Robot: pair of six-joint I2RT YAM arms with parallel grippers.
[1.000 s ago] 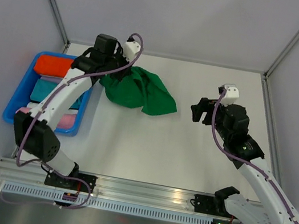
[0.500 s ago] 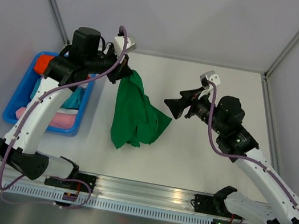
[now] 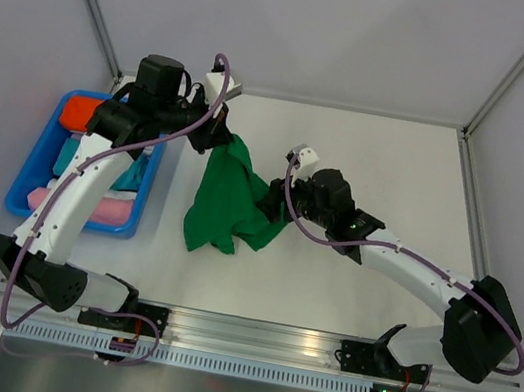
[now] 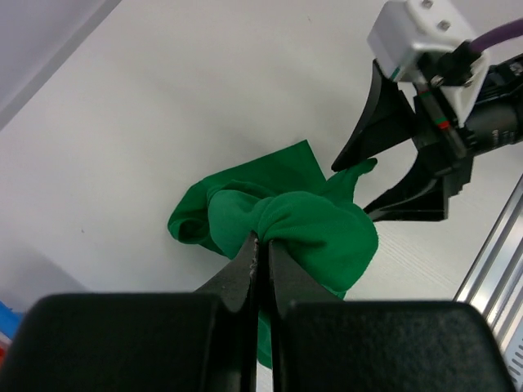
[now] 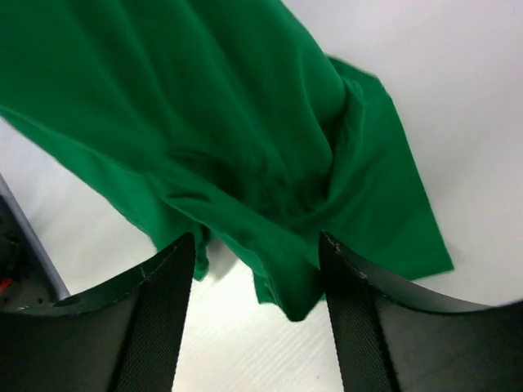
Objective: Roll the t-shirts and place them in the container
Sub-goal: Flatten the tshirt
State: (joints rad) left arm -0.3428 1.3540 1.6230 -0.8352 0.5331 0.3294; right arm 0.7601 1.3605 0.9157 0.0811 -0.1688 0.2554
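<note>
Along the near edge of the white table (image 3: 346,292), a ribbed aluminium rail (image 3: 256,342) carries both arm bases. Just beyond it, the plain emerald-green short-sleeved cloth t-shirt (image 3: 226,200) hangs left of the table's centre. It is bunched into a long drape whose lower end lies crumpled on the surface.

The right gripper (image 5: 255,245) reaches in from the right, level with the shirt's lower half. Its jaws stand wide apart, released. In the right wrist view a hanging fold of green cloth passes between the two black fingers (image 5: 163,302) without being pinched.

Above and a little farther back, the left gripper (image 4: 261,241) holds the shirt's top. Its jaws are clenched tight on a gathered knot of the fabric, and the rest of the garment falls away below it toward the table.

Off to the far left, a blue plastic tray (image 3: 23,200) sits beside the side wall. It holds an orange-red cloth bundle (image 3: 89,113), a teal cloth bundle (image 3: 76,158) and a pink cloth bundle (image 3: 107,211), partly hidden by the left arm.
</note>
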